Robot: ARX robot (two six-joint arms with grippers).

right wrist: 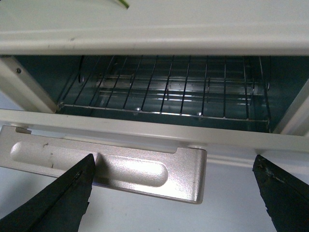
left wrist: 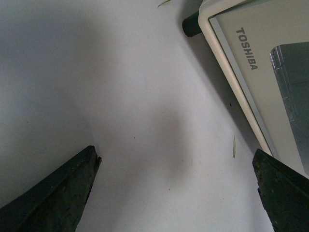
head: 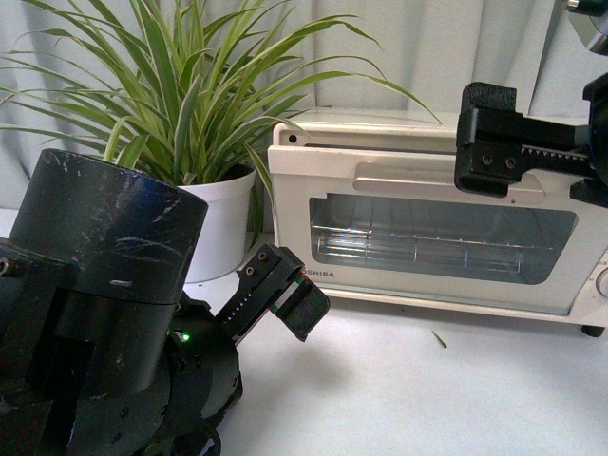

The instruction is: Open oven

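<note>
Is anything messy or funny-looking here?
Two small things. A green leaf scrap lies on the white table in front of the oven, maybe fallen from the plant. And the oven's door is tipped open a crack at the top, so it sits a bit askew from the body.

- "TOSHIBA" stands in dark grey capitals on the cream door of the oven [left wrist: 227, 53], just beside a corner of its glass window [left wrist: 294, 82].
- In the front view only "SHIBA" is readable, just below that window's lower left corner; the left gripper [head: 285, 287] hides the first letters.
</note>
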